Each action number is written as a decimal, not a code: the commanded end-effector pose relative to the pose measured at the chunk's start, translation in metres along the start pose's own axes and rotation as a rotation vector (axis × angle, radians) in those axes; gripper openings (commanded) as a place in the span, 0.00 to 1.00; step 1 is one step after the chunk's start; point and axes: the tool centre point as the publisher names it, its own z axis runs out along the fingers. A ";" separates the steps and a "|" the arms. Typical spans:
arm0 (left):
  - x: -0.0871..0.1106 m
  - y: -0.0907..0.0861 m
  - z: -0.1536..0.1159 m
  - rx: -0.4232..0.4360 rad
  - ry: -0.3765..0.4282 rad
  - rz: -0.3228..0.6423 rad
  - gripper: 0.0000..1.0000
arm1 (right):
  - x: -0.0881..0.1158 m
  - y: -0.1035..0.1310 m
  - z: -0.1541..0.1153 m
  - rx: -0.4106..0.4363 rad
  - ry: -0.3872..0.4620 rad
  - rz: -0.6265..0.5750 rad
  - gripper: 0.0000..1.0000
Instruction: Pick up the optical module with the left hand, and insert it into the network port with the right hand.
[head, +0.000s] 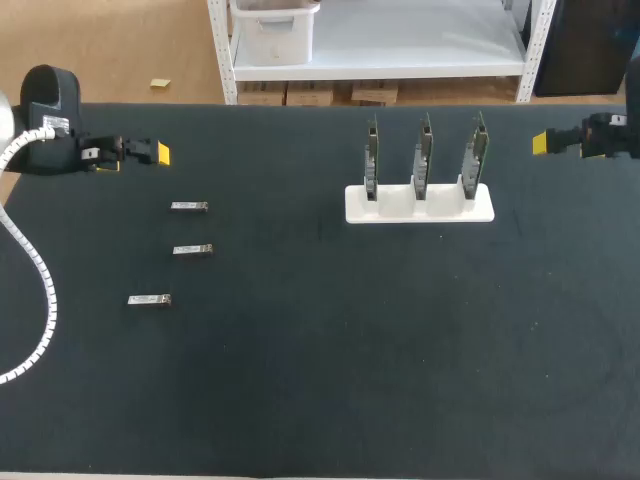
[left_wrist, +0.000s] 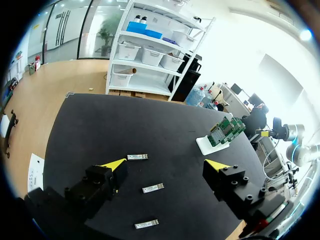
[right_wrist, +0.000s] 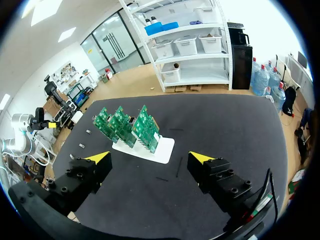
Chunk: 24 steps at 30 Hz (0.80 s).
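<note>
Modules (head: 192, 250), three small silver bars, lie on the surface (head: 320, 380) at your left. Your left fingers (left_wrist: 114, 165) and right fingers (right_wrist: 200, 158) gape wide, empty. Ports on the boards (head: 424, 160) are too small to see.

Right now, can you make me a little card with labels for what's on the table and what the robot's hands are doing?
table: black, flat
optical modules: three, lying apart on the left side
stand: white, on the right side
green boards: three, upright in the stand
left gripper: open, empty, by the left edge
right gripper: open, empty, by the right edge
task: no module picked up yet
</note>
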 end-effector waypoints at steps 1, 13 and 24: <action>0.000 0.000 0.000 0.000 0.000 0.000 1.00 | 0.000 0.000 0.000 0.000 0.000 0.000 1.00; 0.000 0.000 0.000 0.000 0.000 0.000 1.00 | 0.000 0.000 0.000 0.000 0.000 0.000 1.00; -0.004 0.005 0.012 -0.059 0.082 0.143 1.00 | 0.000 0.000 0.000 0.000 0.000 0.000 1.00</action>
